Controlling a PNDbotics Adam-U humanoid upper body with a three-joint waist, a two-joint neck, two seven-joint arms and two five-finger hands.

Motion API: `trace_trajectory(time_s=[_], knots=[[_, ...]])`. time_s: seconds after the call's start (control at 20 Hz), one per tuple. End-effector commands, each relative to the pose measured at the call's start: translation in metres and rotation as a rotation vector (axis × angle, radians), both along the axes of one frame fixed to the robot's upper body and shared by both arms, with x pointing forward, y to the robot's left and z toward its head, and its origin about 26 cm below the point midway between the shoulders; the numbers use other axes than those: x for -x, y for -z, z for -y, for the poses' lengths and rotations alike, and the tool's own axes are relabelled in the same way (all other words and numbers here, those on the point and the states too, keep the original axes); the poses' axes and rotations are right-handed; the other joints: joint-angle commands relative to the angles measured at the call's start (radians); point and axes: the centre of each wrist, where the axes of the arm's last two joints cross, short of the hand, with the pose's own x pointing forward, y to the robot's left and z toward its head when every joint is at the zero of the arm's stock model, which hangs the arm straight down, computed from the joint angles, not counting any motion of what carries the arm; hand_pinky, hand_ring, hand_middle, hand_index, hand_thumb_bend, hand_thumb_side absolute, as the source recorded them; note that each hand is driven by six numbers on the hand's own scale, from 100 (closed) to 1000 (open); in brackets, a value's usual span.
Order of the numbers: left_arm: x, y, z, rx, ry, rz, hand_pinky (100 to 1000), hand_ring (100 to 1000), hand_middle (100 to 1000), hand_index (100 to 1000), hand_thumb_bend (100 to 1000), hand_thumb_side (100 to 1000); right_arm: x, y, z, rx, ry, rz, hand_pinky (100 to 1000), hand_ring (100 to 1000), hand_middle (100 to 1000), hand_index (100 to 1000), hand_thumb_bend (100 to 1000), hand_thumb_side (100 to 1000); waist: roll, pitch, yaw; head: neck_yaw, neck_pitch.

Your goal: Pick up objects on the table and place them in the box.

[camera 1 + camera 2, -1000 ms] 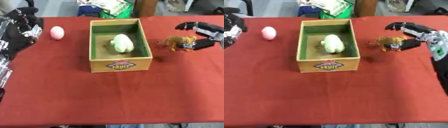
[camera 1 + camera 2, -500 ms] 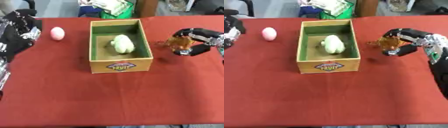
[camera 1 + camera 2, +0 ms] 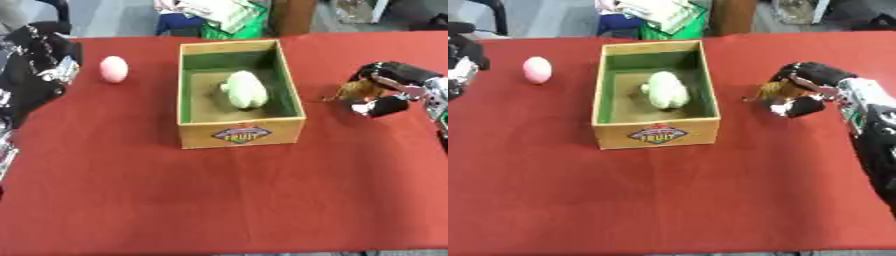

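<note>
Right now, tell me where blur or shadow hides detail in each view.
Left eye view: the right hand is smeared, so the small orange-brown toy under its curled fingers has no clear outline; the left hand is a dark, detail-poor mass. Right eye view: the box casts soft shade on its green inner walls, yet the pale green object and the pink egg read clearly.

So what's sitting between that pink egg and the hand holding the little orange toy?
The fruit box, with a pale green item inside, sits between pink egg and right hand, seen in both eye views.
</note>
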Motion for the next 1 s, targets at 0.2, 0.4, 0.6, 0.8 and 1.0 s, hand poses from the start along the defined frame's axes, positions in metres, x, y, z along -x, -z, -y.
trace_trajectory(time_s=[0.2, 0.4, 0.6, 0.8, 1.0], knots=[[0.001, -0.008, -0.002, -0.003, 0.001, 0.025, 644, 571, 528, 776, 217, 244, 0.008, 0.04, 0.011, 0.196, -0.017, 0.193, 328, 361, 560, 710, 100, 525, 0.0, -0.015, -0.005, 0.001, -0.009], [0.001, -0.009, -0.003, -0.001, -0.002, 0.026, 644, 570, 528, 776, 215, 242, 0.009, 0.046, 0.012, 0.175, -0.079, 0.288, 173, 236, 440, 602, 100, 453, -0.001, -0.018, -0.009, 0.003, -0.008], [0.001, -0.009, -0.003, 0.0, -0.004, 0.025, 644, 570, 528, 774, 215, 240, 0.002, 0.028, 0.006, 0.112, -0.165, 0.359, 155, 228, 412, 581, 100, 426, -0.002, -0.021, -0.011, 0.003, -0.008], [0.001, -0.009, -0.004, 0.001, -0.007, 0.024, 643, 570, 527, 773, 216, 238, -0.005, 0.002, 0.0, 0.033, -0.234, 0.397, 131, 216, 373, 545, 100, 381, -0.004, -0.028, -0.013, 0.002, -0.007], [0.002, -0.008, -0.006, 0.002, -0.012, 0.019, 643, 569, 527, 773, 217, 237, -0.011, -0.026, -0.006, -0.048, -0.288, 0.411, 116, 208, 348, 514, 100, 350, -0.009, -0.036, -0.018, 0.004, -0.004]])
